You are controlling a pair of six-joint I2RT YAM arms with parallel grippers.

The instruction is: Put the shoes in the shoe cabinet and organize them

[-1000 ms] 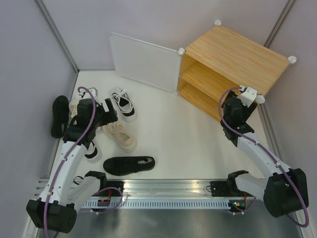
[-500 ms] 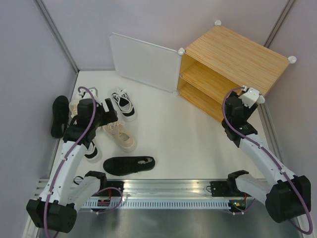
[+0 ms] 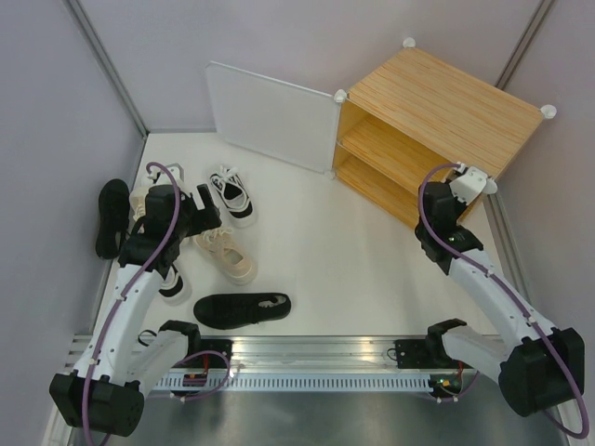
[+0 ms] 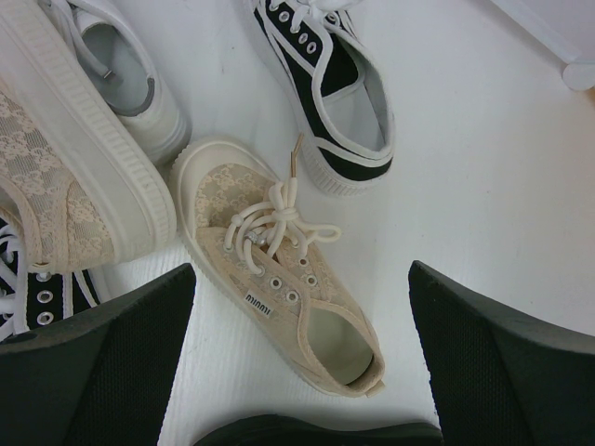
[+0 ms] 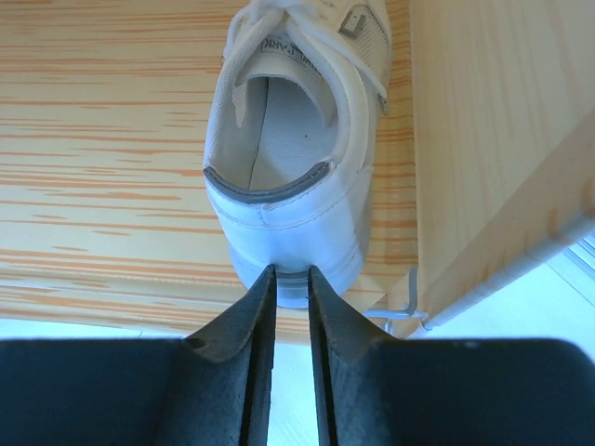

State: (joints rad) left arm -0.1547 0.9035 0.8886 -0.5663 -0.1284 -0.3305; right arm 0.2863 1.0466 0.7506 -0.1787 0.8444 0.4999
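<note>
Right jaws: were drawn almost together, with only a thin slit between them; nothing was seen pinched.
White shoe (image 5: pixel 297 111): was found heel-first just beyond those tips. It stood on a wooden shelf (image 5: pixel 112 139) of the shoe cabinet (image 3: pixel 437 102), close beside the side wall; which shelf could not be told.
Left jaws: were spread wide and held above the worktop (image 4: pixel 483 186), touching nothing.
Beige shoe (image 4: pixel 279 288): lay directly beneath them, its laces loosely tied. A black-trimmed shoe (image 4: pixel 339 102) lay just beyond its toe.
Handling: the beige shoe was judged light, its patterned upper soft and yielding and its rubber sole stiffer.
Hold: a grip across the sole walls at mid-length, or on the heel collar, was judged firmest; the loose lace ends could be snagged.
</note>
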